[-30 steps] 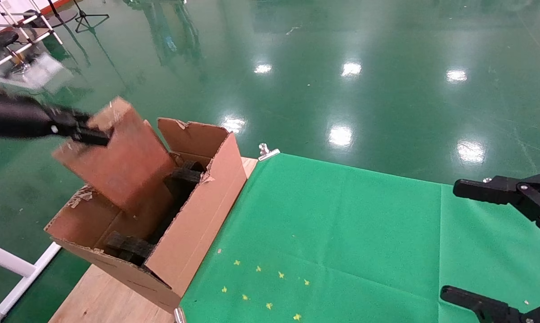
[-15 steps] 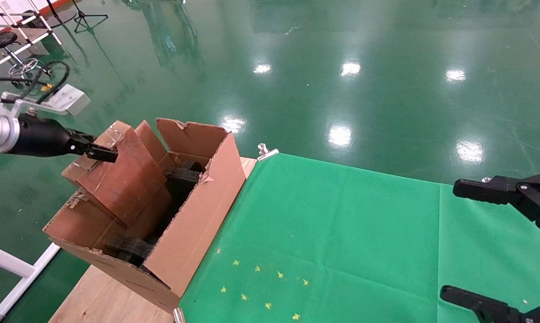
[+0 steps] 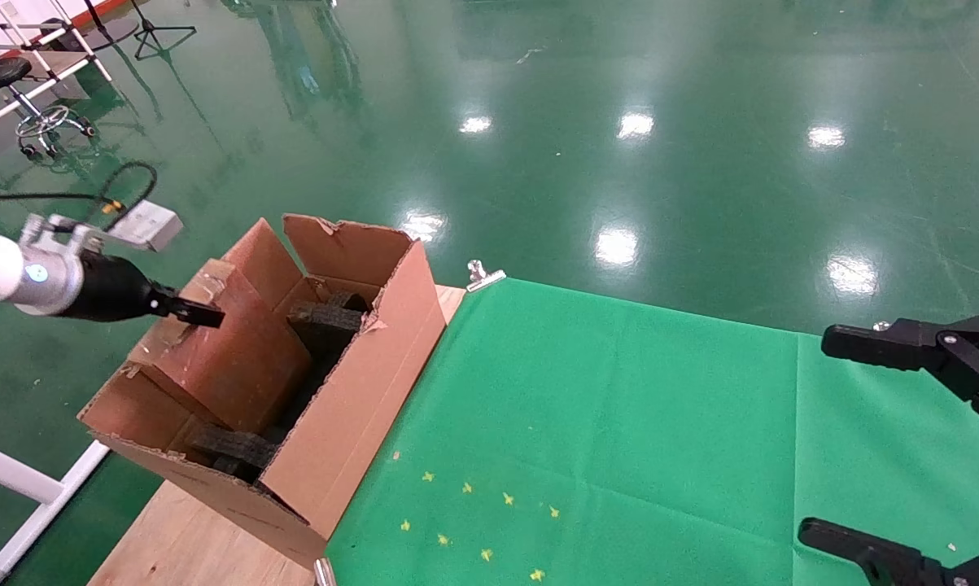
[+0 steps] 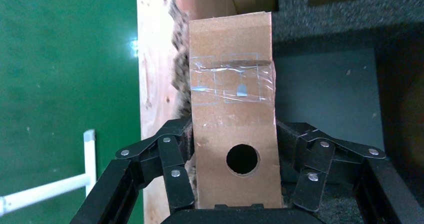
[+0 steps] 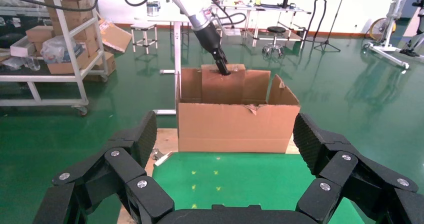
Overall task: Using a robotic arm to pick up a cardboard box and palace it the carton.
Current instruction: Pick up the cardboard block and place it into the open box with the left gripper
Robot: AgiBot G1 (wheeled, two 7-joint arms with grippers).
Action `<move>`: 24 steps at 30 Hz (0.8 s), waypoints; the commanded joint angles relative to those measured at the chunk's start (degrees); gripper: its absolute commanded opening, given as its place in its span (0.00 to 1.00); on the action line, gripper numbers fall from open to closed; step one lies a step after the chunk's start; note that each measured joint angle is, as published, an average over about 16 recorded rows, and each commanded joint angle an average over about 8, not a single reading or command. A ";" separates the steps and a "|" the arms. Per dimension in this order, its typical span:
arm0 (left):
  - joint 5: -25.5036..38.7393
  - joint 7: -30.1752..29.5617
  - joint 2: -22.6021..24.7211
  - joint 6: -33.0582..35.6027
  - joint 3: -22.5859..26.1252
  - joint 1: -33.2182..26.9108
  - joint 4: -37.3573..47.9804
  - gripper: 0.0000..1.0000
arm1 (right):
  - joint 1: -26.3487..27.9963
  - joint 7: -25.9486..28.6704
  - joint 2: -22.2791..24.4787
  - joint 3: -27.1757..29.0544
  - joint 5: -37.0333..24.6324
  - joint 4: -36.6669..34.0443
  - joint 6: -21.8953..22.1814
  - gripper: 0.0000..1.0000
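The small reddish-brown cardboard box (image 3: 229, 358) stands tilted inside the left half of the large open carton (image 3: 359, 382), between black foam blocks (image 3: 326, 317). My left gripper (image 3: 192, 313), on the white arm, reaches in from the left and is shut on the box's upper end. In the left wrist view its fingers (image 4: 172, 154) press both sides of the box (image 4: 230, 44), which has a round hole and clear tape. My right gripper (image 3: 823, 439) hangs open over the green cloth at the far right, holding nothing. The right wrist view shows carton (image 5: 235, 126) and box (image 5: 222, 86) beyond my open right gripper (image 5: 226, 134).
The carton rests on a wooden tabletop (image 3: 180, 537) beside a green cloth (image 3: 619, 423) held by a metal clip (image 3: 482, 275). A white frame (image 3: 17, 480) stands below left. Shelving with boxes (image 5: 55, 44) is on the far floor.
The left arm has come down and the box, earlier tilted partly inside the carton, has sunk deeper into it. The right gripper has not moved.
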 commanded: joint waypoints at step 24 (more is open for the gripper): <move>0.47 -1.26 6.24 -9.74 0.53 10.80 2.13 0.98 | 0.00 -0.03 0.03 -0.05 0.05 -0.01 0.03 1.00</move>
